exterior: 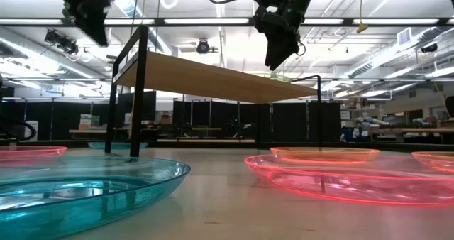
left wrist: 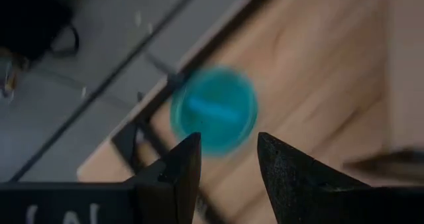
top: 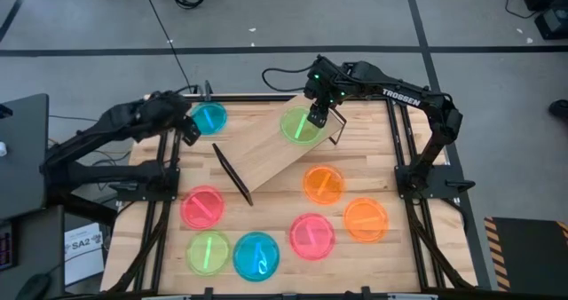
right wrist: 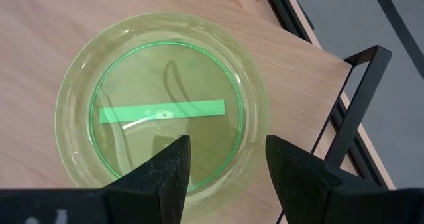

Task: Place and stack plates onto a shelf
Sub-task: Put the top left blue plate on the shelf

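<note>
You had "TROSSEN" lettered on the right arm point(top: 401, 93); both the right gripper point(right wrist: 222, 163) over the green plate point(right wrist: 162, 105) and the left gripper point(left wrist: 225, 159) over the blue plate point(left wrist: 213, 110) stood parted, empty.

The shelf point(top: 266, 145), a light wooden board on thin black wire legs, stands askew on the tabletop; one green plate point(right wrist: 162, 108) lies flat on it directly beneath the right jaws. A blue plate point(left wrist: 213, 110) lies flat below the left jaws; six more, pink, orange, green and blue, lie flat well away from both jaws.
</note>
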